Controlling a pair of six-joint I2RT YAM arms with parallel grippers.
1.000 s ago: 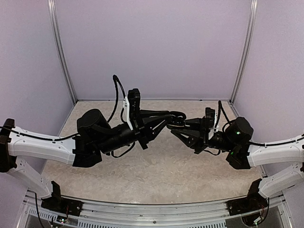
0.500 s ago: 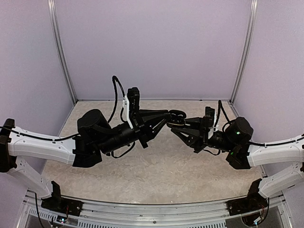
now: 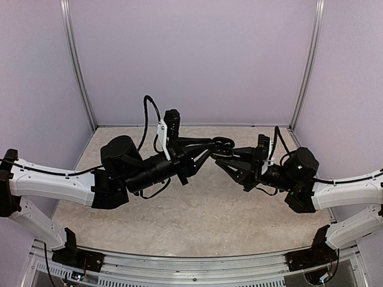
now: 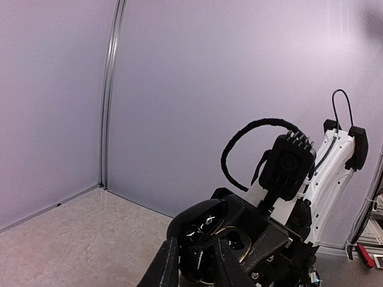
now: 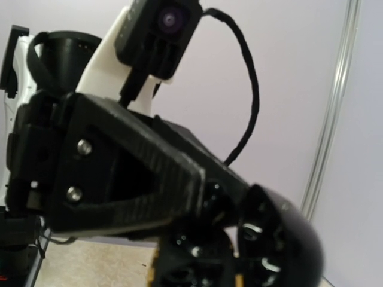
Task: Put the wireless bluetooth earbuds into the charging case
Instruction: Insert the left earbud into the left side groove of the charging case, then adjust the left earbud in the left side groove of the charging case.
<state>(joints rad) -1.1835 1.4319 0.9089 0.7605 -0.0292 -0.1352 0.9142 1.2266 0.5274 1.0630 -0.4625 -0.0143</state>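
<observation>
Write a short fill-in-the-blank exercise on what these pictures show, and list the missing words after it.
The charging case is ____ in colour.
Its lid stands ____.
The right gripper holds it in the air above the ____.
The left gripper reaches it from the ____ side of the top view.
Missing words: black; open; table; left.

Glossy black charging case [image 4: 200,222], beige speckled table [image 3: 197,209], lilac walls [image 3: 197,60].
</observation>
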